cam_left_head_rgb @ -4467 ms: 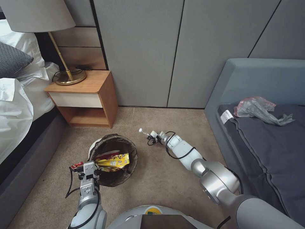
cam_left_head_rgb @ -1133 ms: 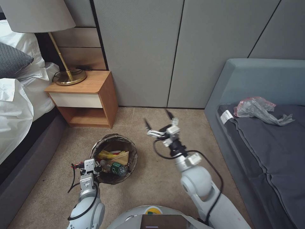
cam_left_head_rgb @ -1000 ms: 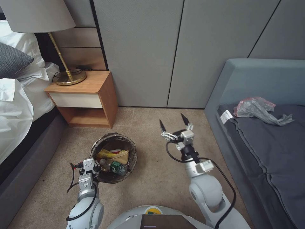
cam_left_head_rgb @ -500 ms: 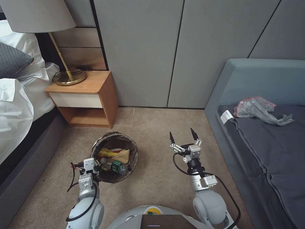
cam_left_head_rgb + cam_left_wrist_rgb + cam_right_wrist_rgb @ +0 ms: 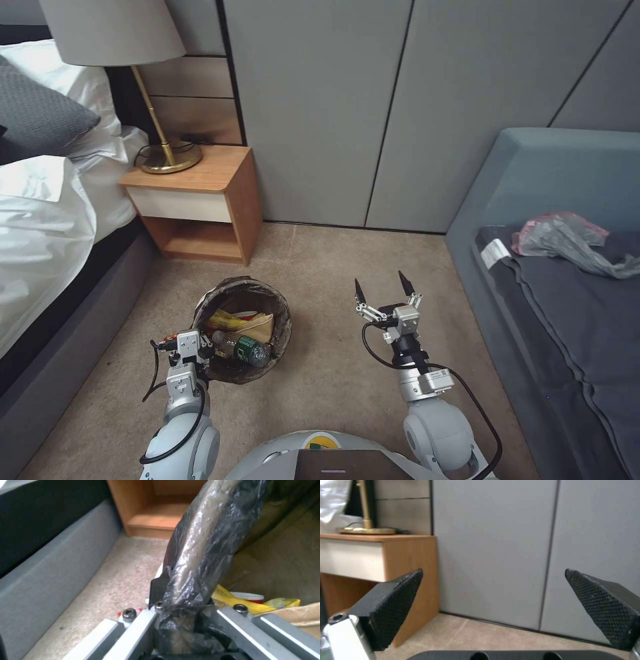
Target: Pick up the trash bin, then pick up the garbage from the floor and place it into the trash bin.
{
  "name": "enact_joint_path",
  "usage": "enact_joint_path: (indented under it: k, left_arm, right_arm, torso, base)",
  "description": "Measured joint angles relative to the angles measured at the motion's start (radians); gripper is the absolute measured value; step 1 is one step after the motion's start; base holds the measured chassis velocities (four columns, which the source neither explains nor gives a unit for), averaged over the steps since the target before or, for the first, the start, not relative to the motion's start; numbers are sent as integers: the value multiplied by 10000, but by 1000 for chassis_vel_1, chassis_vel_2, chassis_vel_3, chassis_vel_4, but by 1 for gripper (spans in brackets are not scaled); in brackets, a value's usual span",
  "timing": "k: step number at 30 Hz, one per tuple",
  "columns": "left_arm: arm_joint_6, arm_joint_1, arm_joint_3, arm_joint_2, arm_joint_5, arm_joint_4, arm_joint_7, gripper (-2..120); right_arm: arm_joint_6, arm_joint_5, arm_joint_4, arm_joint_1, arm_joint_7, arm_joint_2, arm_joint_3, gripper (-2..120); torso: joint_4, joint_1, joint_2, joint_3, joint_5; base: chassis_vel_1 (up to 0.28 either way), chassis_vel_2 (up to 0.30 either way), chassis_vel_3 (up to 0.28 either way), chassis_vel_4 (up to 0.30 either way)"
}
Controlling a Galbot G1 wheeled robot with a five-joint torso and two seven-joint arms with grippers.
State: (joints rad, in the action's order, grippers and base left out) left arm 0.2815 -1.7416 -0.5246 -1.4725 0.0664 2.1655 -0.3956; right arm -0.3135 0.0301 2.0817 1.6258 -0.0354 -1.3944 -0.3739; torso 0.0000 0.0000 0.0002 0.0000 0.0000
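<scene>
The trash bin (image 5: 280,319), round and lined with a dark bag, hangs low over the carpet at centre left, my left gripper (image 5: 195,348) shut on its near rim. The left wrist view shows the bagged rim (image 5: 203,542) clamped between the fingers. Inside lies garbage: a yellow wrapper (image 5: 225,323), a tan paper piece (image 5: 256,328) and a clear green-labelled bottle (image 5: 241,348). My right gripper (image 5: 381,285) stands open to the right of the bin, raised over the carpet, fingers pointing toward the wall, nothing between them. In the right wrist view its black fingertips (image 5: 391,605) are spread wide.
A wooden nightstand (image 5: 200,203) with a brass lamp (image 5: 163,143) stands at the back left beside a white-sheeted bed (image 5: 47,220). A grey-blue sofa (image 5: 567,280) with a crumpled plastic bag (image 5: 567,237) fills the right. Bare carpet (image 5: 320,380) lies between them.
The right arm drew back from the floor near the wall and rose, its gripper now open. A bottle and tan paper now lie in the bin. The camera has shifted slightly left.
</scene>
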Motion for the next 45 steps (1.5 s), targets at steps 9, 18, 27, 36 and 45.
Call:
enact_joint_path:
  k: [9,18,27,36,45]
  left_arm:
    - [7,-90,69,-27,-20,198,8,0]
    - [9,-342,19,-48,-39,439,10,0]
    - [0,-380,-50,-87,-39,572,5,0]
    - [-21,-421,-81,-133,-35,586,-4,0]
    - [-47,-425,-53,-158,-65,532,-9,0]
  right_arm:
    - [-3,43,-94,1,23,147,-45,100]
    - [4,41,-250,-9,46,199,6,100]
    - [59,34,-264,-244,60,168,85,100]
    - [64,23,-312,-331,70,133,101,100]
    - [57,12,-314,-323,78,113,112,100]
  torso:
    - [-1,0,0,0,0]
    - [0,1,0,0,0]
    - [-3,1,0,0,-1]
    - [1,0,0,1,0]
    - [0,1,0,0,-1]
  base:
    - [88,94,94,97]
    - [136,129,126,130]
    - [119,125,120,123]
    - [124,120,128,132]
    - [129,126,128,126]
